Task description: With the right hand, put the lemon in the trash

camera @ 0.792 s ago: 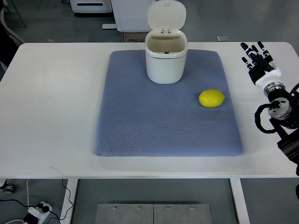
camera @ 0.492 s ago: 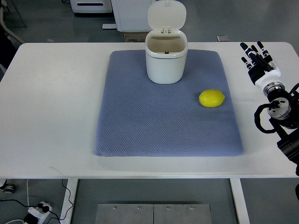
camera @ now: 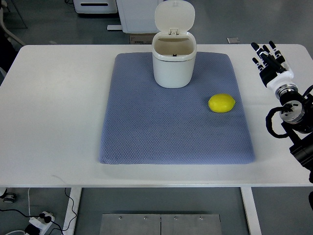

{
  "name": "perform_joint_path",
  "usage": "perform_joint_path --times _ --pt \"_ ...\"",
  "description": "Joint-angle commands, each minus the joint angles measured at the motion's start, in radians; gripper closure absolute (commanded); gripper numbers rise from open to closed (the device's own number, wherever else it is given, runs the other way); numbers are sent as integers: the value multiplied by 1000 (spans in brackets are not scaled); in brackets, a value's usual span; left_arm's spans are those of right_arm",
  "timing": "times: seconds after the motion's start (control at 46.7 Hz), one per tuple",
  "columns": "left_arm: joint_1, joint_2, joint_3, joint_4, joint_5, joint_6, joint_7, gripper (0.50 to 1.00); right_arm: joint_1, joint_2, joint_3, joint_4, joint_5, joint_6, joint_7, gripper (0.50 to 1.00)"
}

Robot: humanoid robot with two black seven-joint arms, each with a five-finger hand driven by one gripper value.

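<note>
A yellow lemon [camera: 221, 103] lies on the right part of a blue-grey mat [camera: 146, 127]. At the mat's far edge stands a white trash bin [camera: 173, 64] with its lid flipped up and its mouth showing. My right hand [camera: 268, 60] hovers over the white table to the right of the mat, well apart from the lemon, fingers spread and holding nothing. Its arm [camera: 293, 117] comes in from the right edge. The left arm does not show.
The white table [camera: 54, 112] extends widely to the left of the mat, and a narrower strip runs along the right. Beyond the far edge are white cabinets [camera: 117, 12] on the floor. Cables and a power strip [camera: 41, 218] lie below the front left.
The right hand has shifted very slightly up. The lemon and bin have stayed in place.
</note>
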Motion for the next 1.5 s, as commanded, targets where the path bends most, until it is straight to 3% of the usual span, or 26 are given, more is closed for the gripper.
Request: perform_joint_path --times 0.0,1.177,1.477 --pt "0 0 0 0 0 0 0 500 0 0 1 0 0 0 0 500" --pt "0 0 0 0 0 0 0 500 -1 -26 1 5 0 9 2 500" --pt "0 0 0 0 0 0 0 500 -4 -20 -2 3 0 11 84 500"
